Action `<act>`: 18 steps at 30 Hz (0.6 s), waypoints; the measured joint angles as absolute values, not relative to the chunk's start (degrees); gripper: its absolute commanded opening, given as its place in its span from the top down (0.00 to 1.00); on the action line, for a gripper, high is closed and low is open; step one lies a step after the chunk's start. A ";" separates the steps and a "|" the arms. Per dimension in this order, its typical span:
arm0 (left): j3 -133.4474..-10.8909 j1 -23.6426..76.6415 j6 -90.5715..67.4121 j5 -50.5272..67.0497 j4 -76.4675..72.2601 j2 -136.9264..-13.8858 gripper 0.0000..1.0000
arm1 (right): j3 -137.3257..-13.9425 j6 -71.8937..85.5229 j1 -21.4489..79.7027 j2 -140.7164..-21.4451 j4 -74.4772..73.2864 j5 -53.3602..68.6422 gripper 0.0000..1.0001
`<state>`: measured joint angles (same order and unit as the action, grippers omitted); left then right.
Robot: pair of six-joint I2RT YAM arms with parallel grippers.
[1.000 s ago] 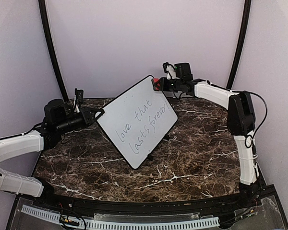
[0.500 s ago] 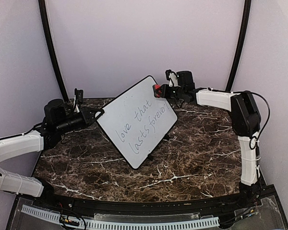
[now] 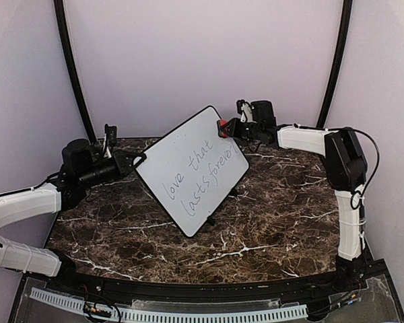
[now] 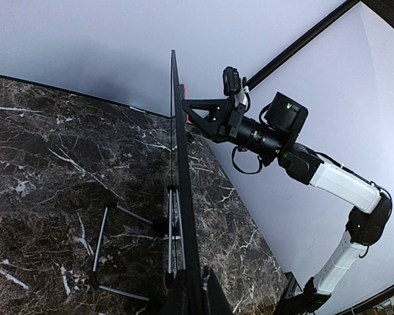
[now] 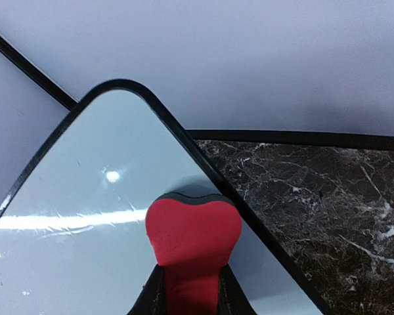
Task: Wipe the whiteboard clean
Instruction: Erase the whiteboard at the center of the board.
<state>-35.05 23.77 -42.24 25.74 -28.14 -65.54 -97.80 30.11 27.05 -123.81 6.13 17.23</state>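
The whiteboard (image 3: 192,168) stands tilted on one corner over the marble table, with dark handwriting "love that lasts forever". My left gripper (image 3: 136,161) is shut on its left edge; in the left wrist view the board (image 4: 182,197) shows edge-on between my fingers (image 4: 192,295). My right gripper (image 3: 227,127) is shut on a red eraser (image 3: 221,125) at the board's upper right edge. In the right wrist view the eraser (image 5: 192,230) rests against the white surface (image 5: 72,216) near the top corner.
A folding metal stand (image 4: 118,223) lies on the dark marble table (image 3: 269,215) behind the board. Black curved poles (image 3: 71,67) rise at the back left and right. The table's front edge carries a white slotted strip.
My right gripper with the eraser has moved slightly right and down along the board's upper right edge. The left arm and the board have not moved.
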 measured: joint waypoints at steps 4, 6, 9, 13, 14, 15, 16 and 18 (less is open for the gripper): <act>-35.05 23.77 -41.87 25.85 -28.16 -65.54 1.00 | -108.44 30.06 27.68 -127.61 2.26 18.17 0.97; -35.05 23.77 -41.67 25.91 -28.16 -65.54 1.00 | -112.53 29.69 28.12 -129.03 0.43 18.13 0.97; -35.05 23.77 -41.58 25.93 -28.16 -65.54 1.00 | -115.61 28.97 28.60 -130.10 -1.26 17.96 0.97; -35.05 23.77 -41.82 25.91 -28.16 -65.54 1.00 | -115.66 26.87 29.10 -130.19 -1.78 17.04 0.97; -35.03 23.77 -41.91 25.89 -28.16 -65.54 1.00 | -115.57 26.24 29.32 -130.19 -1.78 16.69 0.97; -35.03 23.77 -42.09 25.87 -28.14 -65.54 1.00 | -115.31 25.50 29.58 -130.15 -1.65 16.43 0.97; -35.03 23.77 -42.28 25.80 -28.14 -65.54 1.00 | -114.87 24.95 29.85 -130.02 -1.41 16.23 0.97; -35.03 23.77 -42.68 25.61 -28.08 -65.54 1.00 | -113.27 23.40 30.68 -129.25 -1.04 15.49 0.97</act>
